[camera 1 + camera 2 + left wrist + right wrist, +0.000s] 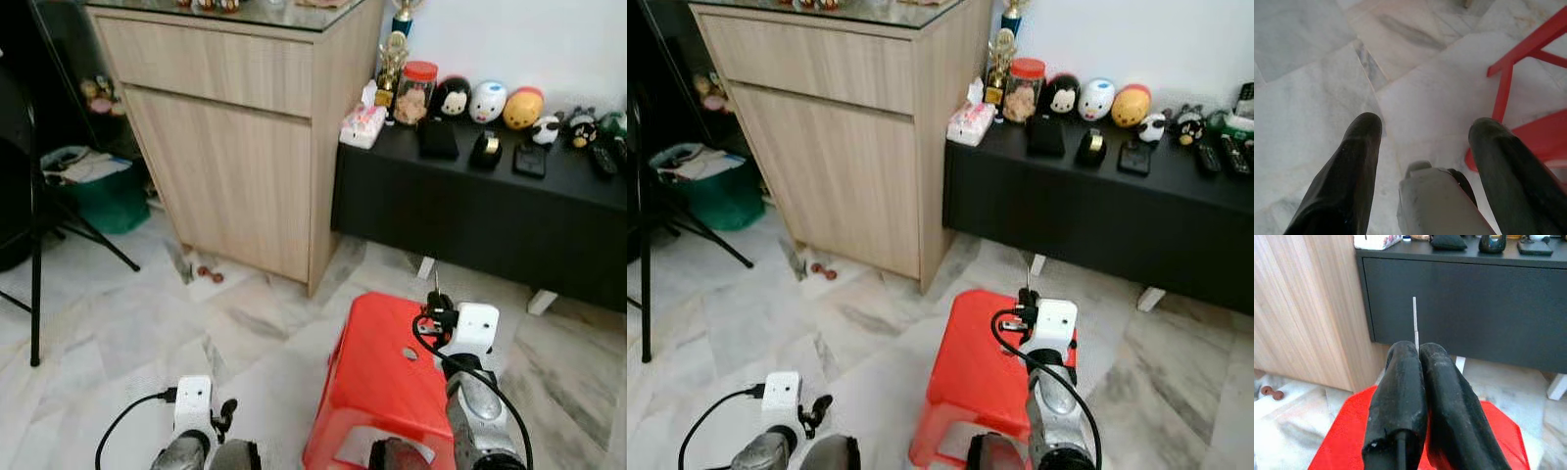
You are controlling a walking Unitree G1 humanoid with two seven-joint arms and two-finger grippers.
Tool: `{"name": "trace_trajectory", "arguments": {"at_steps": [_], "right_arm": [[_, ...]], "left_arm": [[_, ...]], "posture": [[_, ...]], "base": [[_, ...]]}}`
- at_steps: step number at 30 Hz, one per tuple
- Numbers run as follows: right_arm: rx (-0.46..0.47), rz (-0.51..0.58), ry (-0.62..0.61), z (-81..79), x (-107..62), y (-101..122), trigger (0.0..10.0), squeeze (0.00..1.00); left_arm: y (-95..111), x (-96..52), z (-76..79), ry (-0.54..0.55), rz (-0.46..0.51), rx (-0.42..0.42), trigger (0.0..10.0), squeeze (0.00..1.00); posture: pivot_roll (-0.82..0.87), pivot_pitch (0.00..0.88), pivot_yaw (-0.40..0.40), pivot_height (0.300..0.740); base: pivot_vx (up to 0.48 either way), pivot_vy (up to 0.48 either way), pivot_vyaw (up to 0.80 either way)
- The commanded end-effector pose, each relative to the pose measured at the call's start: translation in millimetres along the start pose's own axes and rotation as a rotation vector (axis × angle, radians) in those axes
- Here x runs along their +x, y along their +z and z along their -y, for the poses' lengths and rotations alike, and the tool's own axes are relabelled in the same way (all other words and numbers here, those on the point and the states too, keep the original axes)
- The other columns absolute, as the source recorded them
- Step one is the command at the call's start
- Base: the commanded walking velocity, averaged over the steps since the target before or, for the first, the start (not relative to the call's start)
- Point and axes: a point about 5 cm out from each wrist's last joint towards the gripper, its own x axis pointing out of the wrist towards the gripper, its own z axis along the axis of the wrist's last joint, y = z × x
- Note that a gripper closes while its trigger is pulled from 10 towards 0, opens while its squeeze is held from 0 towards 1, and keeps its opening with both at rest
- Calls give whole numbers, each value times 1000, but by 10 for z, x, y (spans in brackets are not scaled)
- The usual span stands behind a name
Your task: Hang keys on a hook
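Above the glossy red plastic stool, the right gripper pinches a thin metal rod; left gripper gapes.

Even, bright indoor light, soft shadows; eye views slightly soft, wrist foregrounds blurred.

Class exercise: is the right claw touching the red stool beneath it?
Cannot tell. In the right wrist view the right claw, shut on a thin metal strip, overlaps the red stool, and no view plainly shows either contact or a gap.
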Motion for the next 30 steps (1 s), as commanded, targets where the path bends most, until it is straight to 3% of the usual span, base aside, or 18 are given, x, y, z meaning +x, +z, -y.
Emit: {"name": "trace_trajectory", "arguments": {"at_steps": [1,11,21,30], "right_arm": [[2,-3,-1,2,17,14,10000,0],[4,-7,-4,2,20,12,10000,0],[-5,-13,-4,0,20,5,10000,0],[-12,2,-4,5,20,24,10000,0]], "left_arm": [[-69,-22,-9,7,-28,-17,10000,0],[-60,-19,-10,6,-23,-15,10000,0],[-48,-18,-12,7,-14,-14,10000,0],[-46,-18,-9,6,-12,-13,10000,0]], "posture": [[23,0,-61,625],[24,0,-60,625],[23,0,-60,625],[25,0,-61,680]], "base": [[-292,0,0],[-271,0,0],[0,0,0],[0,0,0]]}}
